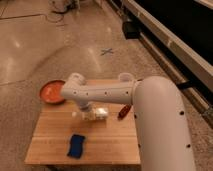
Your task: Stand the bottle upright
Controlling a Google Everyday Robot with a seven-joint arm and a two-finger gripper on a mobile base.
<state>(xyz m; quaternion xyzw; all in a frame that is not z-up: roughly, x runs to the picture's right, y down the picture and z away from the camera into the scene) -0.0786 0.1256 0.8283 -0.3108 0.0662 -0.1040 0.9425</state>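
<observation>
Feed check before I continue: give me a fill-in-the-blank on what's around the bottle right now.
1. On the wooden table, the tool is low beside the bottle; on the bottle's other side lies a dark ____ object.
2. The sponge nearer the camera is ____.
3. The plate at the table's far corner is ____.
Missing words: red; blue; orange.

The robot arm [160,120] was white, smooth and tubular, dotted with dark screws; its hand [88,114] hung over the bench [50,145].
</observation>
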